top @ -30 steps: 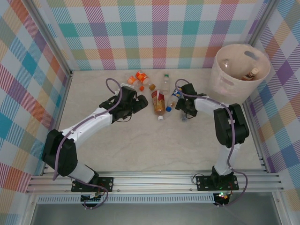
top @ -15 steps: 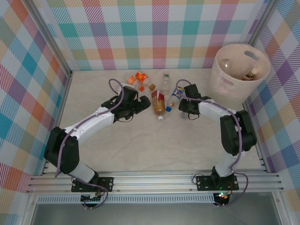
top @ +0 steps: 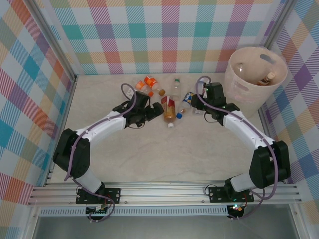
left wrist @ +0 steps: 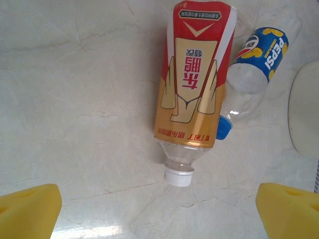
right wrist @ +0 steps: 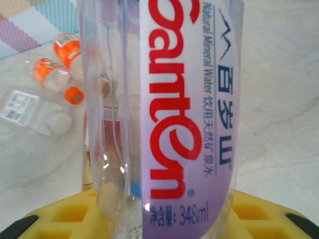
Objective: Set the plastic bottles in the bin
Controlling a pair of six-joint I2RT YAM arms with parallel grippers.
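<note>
Pinching a clear bottle in the right gripper at 1 o'clock, near the bin at 2, and holding the left gripper spread over a red bottle on the bench at 12

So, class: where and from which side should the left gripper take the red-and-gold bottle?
Probably from above, across the labelled body near its middle: the red-and-gold bottle lies flat, its neck is narrow, and the Pepsi bottle crowds its cap end.
</note>
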